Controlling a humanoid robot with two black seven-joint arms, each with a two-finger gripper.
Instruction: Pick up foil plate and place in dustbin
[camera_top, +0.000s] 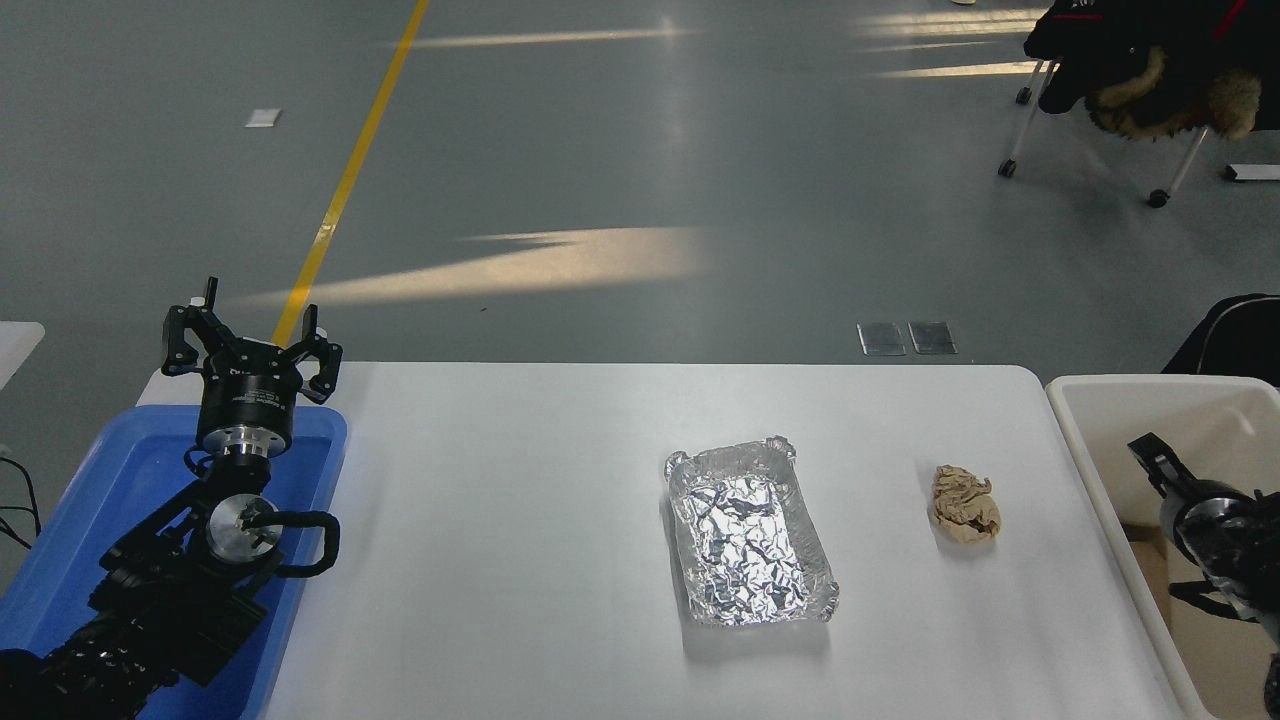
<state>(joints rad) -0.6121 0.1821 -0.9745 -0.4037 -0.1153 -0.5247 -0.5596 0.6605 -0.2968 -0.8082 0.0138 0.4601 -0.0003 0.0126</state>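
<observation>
Left gripper gapes empty; right gripper, over the dustbin, is cropped, jaws unreadable.

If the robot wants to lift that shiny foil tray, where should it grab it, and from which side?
Probably by the raised rim on the long right-hand side of the foil plate. The plate lies flat and upright on the white table, so only its thin crinkled rim offers an edge to pinch, one finger inside and one outside. The right gripper waits over the dustbin on that side.
</observation>
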